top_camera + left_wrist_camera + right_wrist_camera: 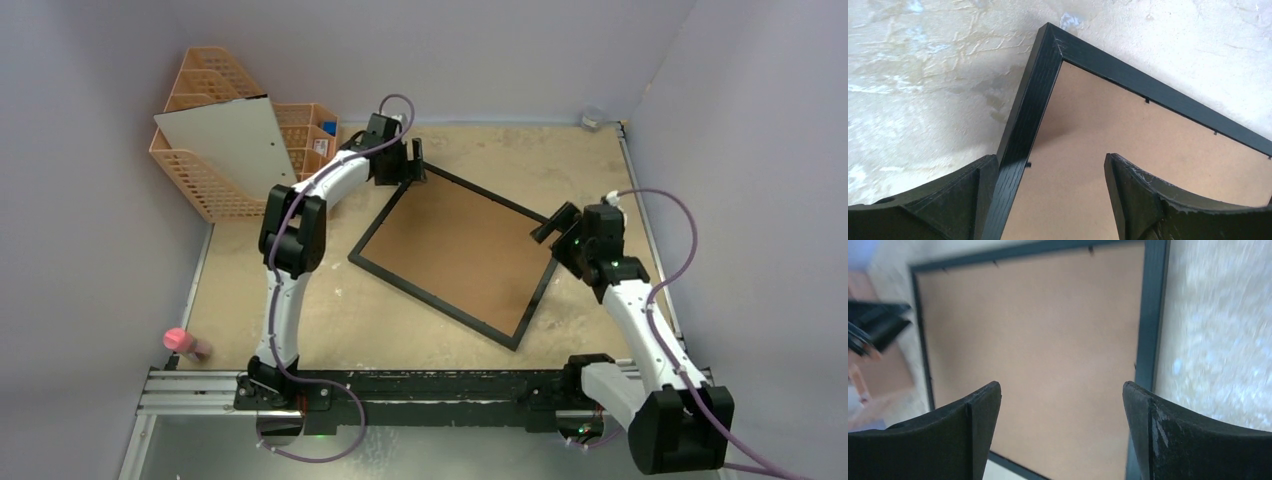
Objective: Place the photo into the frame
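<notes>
The frame (455, 250) lies flat in the middle of the table with its brown back up and its thin black border all round. The photo is not in view. My left gripper (415, 165) is open at the frame's far corner. In the left wrist view (1050, 157) its jaws straddle the frame's black edge (1030, 110), the left finger (973, 190) outside it and the right finger over the brown board. My right gripper (550, 225) is open and empty over the frame's right corner. In the right wrist view (1062, 385) the brown board (1048, 330) fills the gap.
An orange plastic basket organiser (215, 190) stands at the back left with a white board (225, 140) leaning in it. A pink object (180, 341) lies at the near left edge. A small clear object (593, 118) sits in the back right corner.
</notes>
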### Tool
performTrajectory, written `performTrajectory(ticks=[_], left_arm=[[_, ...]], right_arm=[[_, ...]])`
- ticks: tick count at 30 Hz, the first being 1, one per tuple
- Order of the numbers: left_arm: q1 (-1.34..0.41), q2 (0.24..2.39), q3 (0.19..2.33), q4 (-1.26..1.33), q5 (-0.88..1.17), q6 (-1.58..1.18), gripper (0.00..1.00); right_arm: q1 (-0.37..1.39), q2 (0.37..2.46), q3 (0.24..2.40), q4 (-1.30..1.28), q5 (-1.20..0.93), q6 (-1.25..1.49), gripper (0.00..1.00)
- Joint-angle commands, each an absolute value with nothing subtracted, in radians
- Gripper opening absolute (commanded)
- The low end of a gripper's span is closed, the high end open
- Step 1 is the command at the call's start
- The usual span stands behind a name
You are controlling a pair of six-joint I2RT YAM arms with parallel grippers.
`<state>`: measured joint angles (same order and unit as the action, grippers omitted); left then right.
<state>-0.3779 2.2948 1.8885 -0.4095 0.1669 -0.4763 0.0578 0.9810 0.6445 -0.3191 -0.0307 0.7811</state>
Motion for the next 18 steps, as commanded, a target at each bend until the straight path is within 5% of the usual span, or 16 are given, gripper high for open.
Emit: performTrajectory(ticks=[1, 8, 18], left_arm=[[-0.353, 2.142, 1.946, -0.491, 0.088, -0.410, 0.81], [-0.344, 1.954, 1.789, -0.596, 0.002, -0.427, 0.82], [-0.331, 1.553, 1.179, -0.540, 0.091, -0.638, 0.81]], right_arm=[[0.059, 0.997, 0.766, -0.312, 0.153, 0.800, 0.93], [0.059, 1.353, 1.029, -0.112, 0.003, 0.586, 0.92], [0.061, 1.936, 1.545, -0.273, -0.173, 0.322, 0.89]])
